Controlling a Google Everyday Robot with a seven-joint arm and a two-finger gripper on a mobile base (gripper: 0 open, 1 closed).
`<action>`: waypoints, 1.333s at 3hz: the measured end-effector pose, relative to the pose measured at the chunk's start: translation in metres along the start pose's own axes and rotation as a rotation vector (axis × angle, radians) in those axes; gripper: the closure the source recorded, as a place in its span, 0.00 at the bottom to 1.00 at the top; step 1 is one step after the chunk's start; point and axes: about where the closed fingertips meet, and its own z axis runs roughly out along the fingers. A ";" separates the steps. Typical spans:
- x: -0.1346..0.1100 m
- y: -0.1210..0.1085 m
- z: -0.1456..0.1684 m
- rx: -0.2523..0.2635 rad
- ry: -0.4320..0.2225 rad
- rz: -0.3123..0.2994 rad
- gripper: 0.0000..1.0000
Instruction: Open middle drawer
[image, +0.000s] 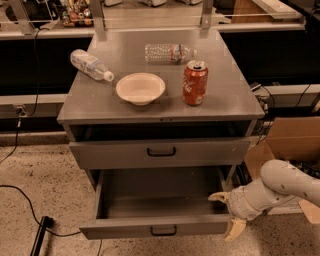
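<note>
The middle drawer (155, 231) is pulled far out of the gray cabinet. Its plain gray inside (160, 197) shows and holds nothing, and a small black handle (163, 230) sits on its front. My gripper (227, 214) is at the drawer's right front corner, on the end of my white arm (280, 187), which comes in from the right. Its fingers (235, 230) are spread and hold nothing. One fingertip is by the drawer's right side wall and the other is just past the front's right end.
Above is another drawer (160, 152) with a black handle and a dark gap over it. On the cabinet top (100, 102) stand a white bowl (140, 88) and a red soda can (195, 83), and two plastic bottles (91, 64) (169, 51) lie there. A cardboard box (292, 137) stands at the right, and a black cable (30, 210) lies on the floor at the left.
</note>
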 end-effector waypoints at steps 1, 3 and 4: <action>0.002 -0.008 0.006 -0.002 0.016 -0.003 0.00; 0.015 -0.037 -0.001 0.097 0.037 0.025 0.19; 0.019 -0.047 -0.013 0.175 0.027 0.036 0.43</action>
